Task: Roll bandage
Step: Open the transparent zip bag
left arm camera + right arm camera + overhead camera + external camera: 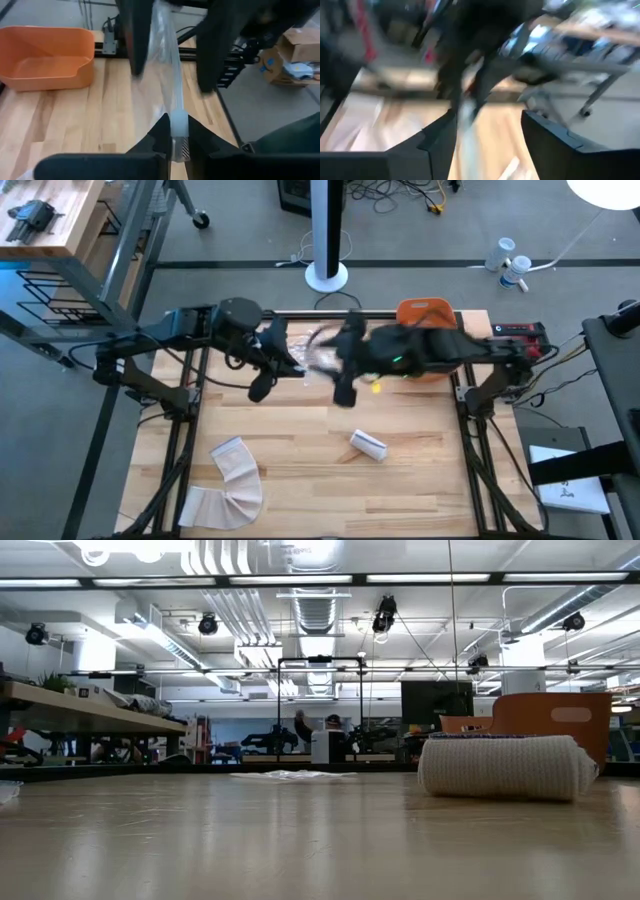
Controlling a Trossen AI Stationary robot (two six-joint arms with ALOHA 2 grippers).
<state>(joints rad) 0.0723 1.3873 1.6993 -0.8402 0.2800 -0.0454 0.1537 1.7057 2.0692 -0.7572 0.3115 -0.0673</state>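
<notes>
A clear plastic wrapper is stretched in the air between my two grippers, over the far middle of the table. My left gripper is shut on its one end. My right gripper is open, its fingers standing on either side of the wrapper's other end. A rolled white bandage lies on its side on the table nearer the front and also shows in the low view. A loose bandage strip lies curved at the front left. My left gripper pinches the wrapper's near end between its two fingertips. The wrapper runs straight away from the fingers as a narrow gathered strip, lifted clear of the table. Whether my right gripper's finger touches the strip beside it, I cannot tell.
An orange bin stands at the far right of the table, behind my right arm. A flat pale scrap lies on the table far back in the low view. Bare wood lies between the rolled bandage and the loose strip.
</notes>
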